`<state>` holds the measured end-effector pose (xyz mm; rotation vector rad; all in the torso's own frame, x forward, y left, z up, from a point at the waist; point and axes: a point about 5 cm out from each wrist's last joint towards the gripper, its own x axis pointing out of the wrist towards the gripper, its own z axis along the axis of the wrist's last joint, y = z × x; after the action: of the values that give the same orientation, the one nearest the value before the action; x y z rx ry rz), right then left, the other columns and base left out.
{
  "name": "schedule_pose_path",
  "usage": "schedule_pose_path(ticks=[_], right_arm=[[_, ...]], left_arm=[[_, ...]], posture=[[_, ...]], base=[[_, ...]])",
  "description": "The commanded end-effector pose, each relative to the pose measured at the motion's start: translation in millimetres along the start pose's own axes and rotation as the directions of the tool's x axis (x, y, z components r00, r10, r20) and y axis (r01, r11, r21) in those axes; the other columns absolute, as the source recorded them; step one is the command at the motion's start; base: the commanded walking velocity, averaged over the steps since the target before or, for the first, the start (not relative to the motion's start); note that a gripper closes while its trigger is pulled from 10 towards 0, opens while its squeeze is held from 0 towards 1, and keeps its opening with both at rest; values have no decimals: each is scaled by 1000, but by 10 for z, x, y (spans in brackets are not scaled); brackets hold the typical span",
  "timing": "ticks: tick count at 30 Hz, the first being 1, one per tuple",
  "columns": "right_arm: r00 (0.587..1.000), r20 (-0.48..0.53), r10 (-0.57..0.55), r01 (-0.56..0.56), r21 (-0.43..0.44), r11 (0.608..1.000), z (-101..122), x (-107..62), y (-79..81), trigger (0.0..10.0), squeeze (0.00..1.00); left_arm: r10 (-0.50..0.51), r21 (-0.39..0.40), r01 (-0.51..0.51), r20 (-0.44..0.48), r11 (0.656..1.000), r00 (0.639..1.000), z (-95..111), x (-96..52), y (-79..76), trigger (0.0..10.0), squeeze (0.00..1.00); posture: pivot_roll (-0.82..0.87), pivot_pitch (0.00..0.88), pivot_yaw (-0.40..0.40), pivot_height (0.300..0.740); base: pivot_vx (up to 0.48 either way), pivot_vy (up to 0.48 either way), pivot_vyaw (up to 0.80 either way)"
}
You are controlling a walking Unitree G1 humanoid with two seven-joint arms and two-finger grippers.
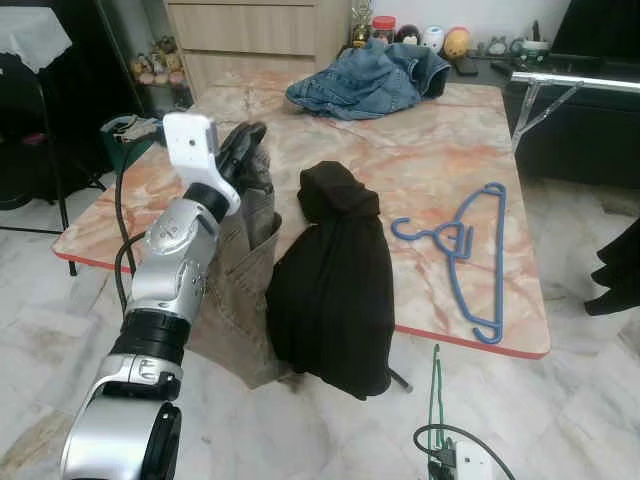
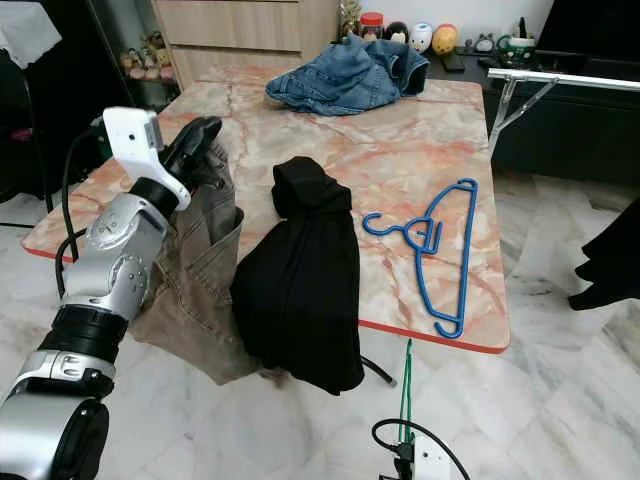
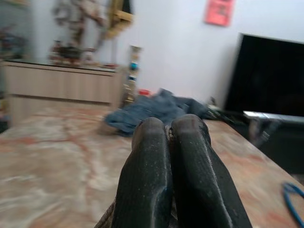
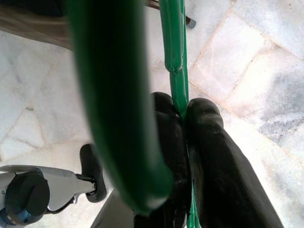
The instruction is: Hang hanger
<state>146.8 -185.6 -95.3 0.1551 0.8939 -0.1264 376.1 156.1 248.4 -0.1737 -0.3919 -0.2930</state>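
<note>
The right claw [image 4: 183, 118] was clamped on a green hanger [image 4: 173, 52], low above the floor and not yet hung. The left claw [image 3: 170, 137], fingers pressed together, pinched grey trousers [image 2: 195, 270] at the tabletop [image 1: 400, 150] edge, across the table from a blue hanger [image 1: 465, 245].

Silver, rounded left arm [image 1: 165, 300] built of stacked metallic segments, split by a black ribbed band near the elbow. White boxy wrist housing [image 1: 192, 143] with small dark screw holes. Black cable [image 1: 120, 215] looping alongside. Left pincer [image 3: 173, 178] of two long black fingers, matte and finely speckled. Right pincer [image 4: 187, 156] likewise black, thick and rounded. White block [image 2: 428, 462] with looped black cable at the right wrist.
</note>
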Motion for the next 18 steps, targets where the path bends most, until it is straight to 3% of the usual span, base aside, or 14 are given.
schedule_pose_path(ticks=[1, 9, 18], right_arm=[[1000, -8, -8, 8, 13, 1000, -47, -19, -23, 10000, 0], [1000, 1, -5, 5, 16, 1000, -37, -21, -38, 10000, 0], [1000, 8, -5, 5, 19, 1000, -18, -12, -20, 10000, 0]], left_arm=[[38, 5, -38, 22, 999, 999, 80, 8, 75, 10000, 0], [75, 46, -78, 52, 996, 996, 225, 7, 188, 10000, 0], [115, 51, -115, 19, 992, 993, 139, -102, 286, 10000, 0]], posture=[[26, 3, 32, 740], [34, 14, 28, 740], [28, 22, 32, 740]], base=[[0, 0, 0], [0, 0, 0], [57, 0, 0]])
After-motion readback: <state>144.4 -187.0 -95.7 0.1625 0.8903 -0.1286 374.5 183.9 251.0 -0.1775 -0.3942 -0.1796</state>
